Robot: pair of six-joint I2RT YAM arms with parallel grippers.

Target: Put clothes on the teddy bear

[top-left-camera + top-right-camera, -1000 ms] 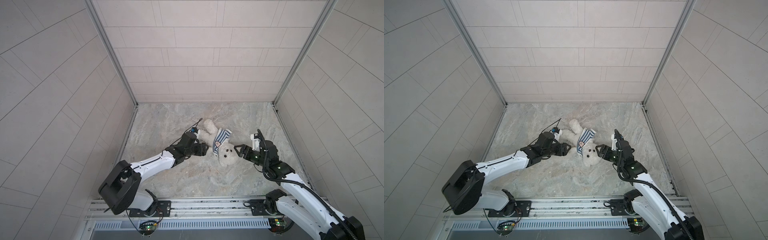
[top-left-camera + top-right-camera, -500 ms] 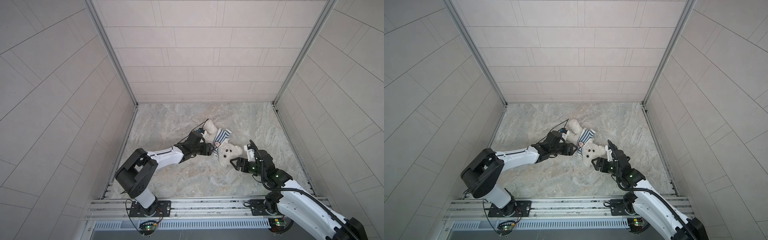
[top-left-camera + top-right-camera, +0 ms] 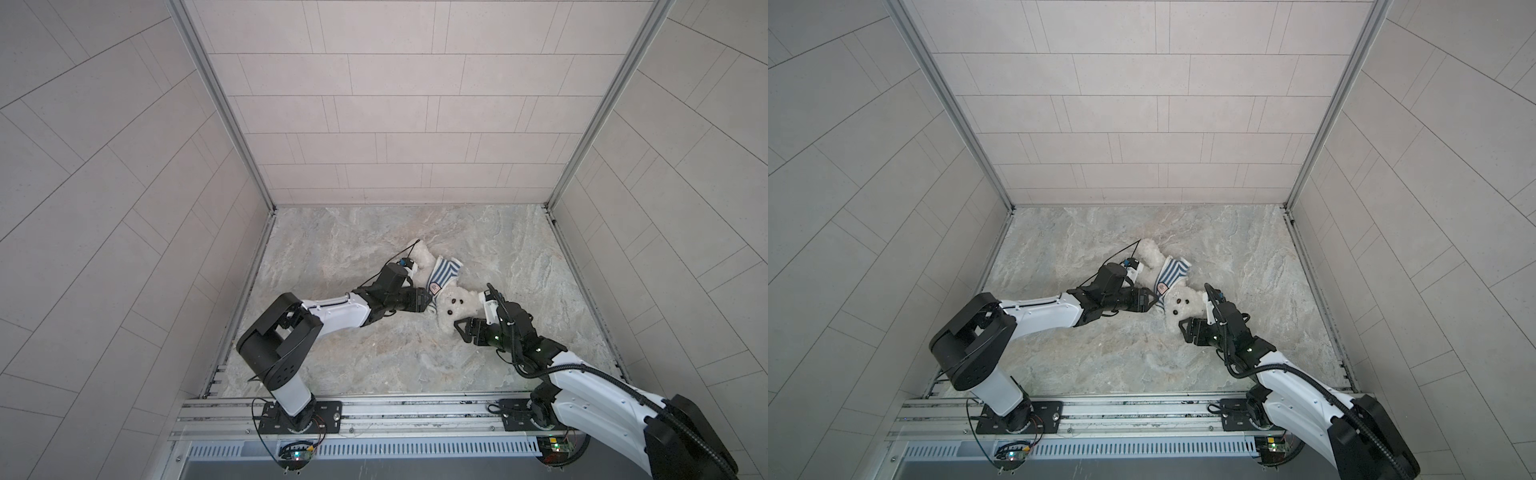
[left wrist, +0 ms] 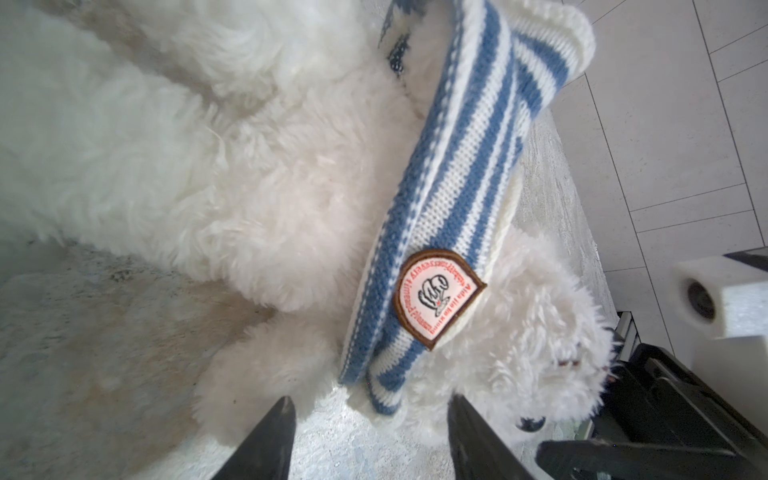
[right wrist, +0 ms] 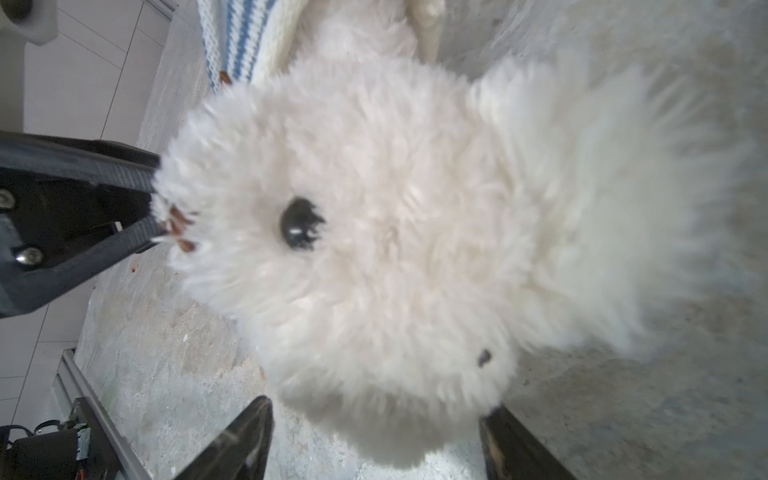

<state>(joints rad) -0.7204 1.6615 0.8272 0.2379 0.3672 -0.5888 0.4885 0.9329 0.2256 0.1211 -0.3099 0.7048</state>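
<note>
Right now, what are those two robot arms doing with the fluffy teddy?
They are dressing the teddy bear, which lies on the marbled table. A blue-and-white striped shirt is bunched around its body just below the head. The left gripper is open at the shirt's edge near the badge. The right gripper is open with a finger on either side of the bear's head. Neither has clamped anything yet.

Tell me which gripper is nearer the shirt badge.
Left. The left gripper sits right beside the badge; the right gripper is farther off, at the head of the teddy bear.
</note>
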